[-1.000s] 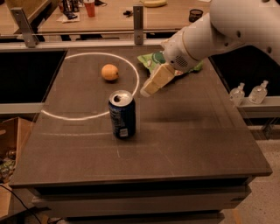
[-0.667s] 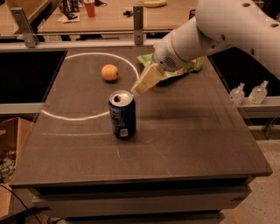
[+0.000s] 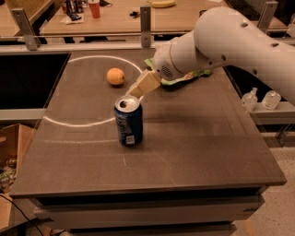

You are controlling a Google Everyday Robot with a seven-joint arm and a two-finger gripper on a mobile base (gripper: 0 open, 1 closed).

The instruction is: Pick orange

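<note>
Reaching step: the beige two-finger gripper [image 3: 135, 92], jaws' state unclear, hovers behind the blue soda can [image 3: 128, 123] and must next travel to the small round yellow-orange fruit [image 3: 115, 76].

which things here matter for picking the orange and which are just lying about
For the job:
orange, inside the white circle
hand, by the top of the blue soda can, short of the orange

Lying about:
blue soda can
green bag
banana and red cup, in the background
</note>
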